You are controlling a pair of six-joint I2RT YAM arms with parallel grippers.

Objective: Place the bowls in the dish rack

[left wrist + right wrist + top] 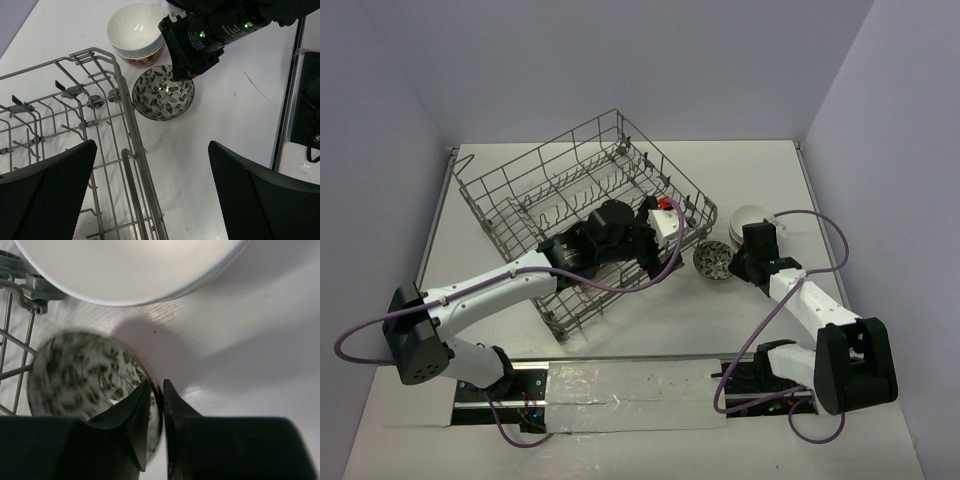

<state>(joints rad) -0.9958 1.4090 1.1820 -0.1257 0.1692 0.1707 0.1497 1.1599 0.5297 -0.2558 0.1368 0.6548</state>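
Wire rack, grey and square with upright tines, sits askew on the white table seen from above; the round patterned bowl rests on the table just beside its right edge, a white bowl beyond it; left wrist view: left gripper spread wide and empty, mesh-textured pads above the rack's edge; right wrist view: right gripper pinches the patterned bowl's glossy rim, one finger inside.

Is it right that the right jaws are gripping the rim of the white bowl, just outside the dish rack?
No: the right jaws are gripping the rim of the patterned bowl, just outside the dish rack; the right wrist view shows it.
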